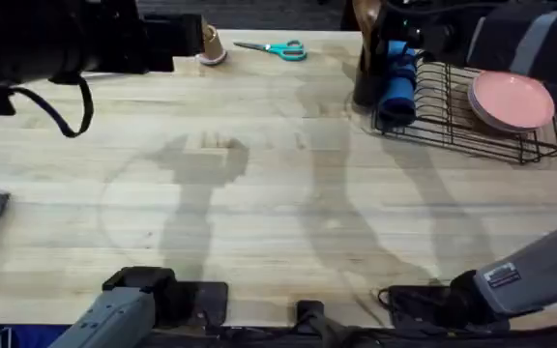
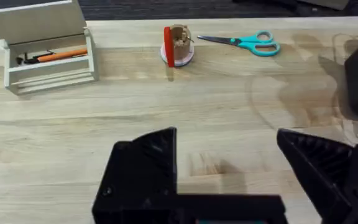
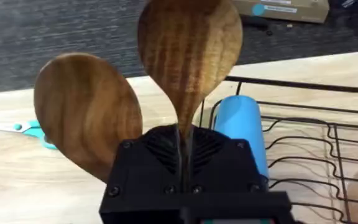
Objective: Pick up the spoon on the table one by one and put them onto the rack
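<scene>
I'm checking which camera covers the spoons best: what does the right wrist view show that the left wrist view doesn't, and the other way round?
Only the right wrist view shows the right hand shut on a wooden spoon, a second spoon beside it, a blue cylinder and the rack. Only the left wrist view shows the open left hand, a beige box and a small wooden object on a pink base. Both show the teal scissors and the table.

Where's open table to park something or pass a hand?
The broad middle of the table is bare, from the scissors down to the arm bases, and left toward the beige box. It is crowded at the far right: the rack, pink plates, blue cup and the right gripper holding a spoon.
</scene>
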Robot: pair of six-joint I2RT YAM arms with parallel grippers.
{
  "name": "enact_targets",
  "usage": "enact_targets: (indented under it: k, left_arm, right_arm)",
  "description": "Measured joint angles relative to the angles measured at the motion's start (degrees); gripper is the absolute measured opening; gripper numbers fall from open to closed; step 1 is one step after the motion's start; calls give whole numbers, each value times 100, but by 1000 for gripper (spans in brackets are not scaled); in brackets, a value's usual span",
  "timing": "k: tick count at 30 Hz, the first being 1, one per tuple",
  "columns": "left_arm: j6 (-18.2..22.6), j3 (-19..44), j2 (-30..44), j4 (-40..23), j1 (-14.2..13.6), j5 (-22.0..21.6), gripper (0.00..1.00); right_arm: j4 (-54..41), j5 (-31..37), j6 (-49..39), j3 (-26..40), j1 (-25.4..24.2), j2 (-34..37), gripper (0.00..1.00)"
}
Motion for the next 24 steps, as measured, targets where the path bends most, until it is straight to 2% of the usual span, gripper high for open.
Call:
enact_targets:
  k: [17,20,24]
  left_arm:
    - [0,0,0,0,0,1,993]
    - [0,0,-2,0,0,-1,993]
    - [0,0,-2,-2,0,1,992]
  right_arm:
    - [-246,-20,0,0,10,0,38]
    - [-315,-18,-22,0,10,-2,190]
    - [-362,-18,-22,-2,10,0,253]
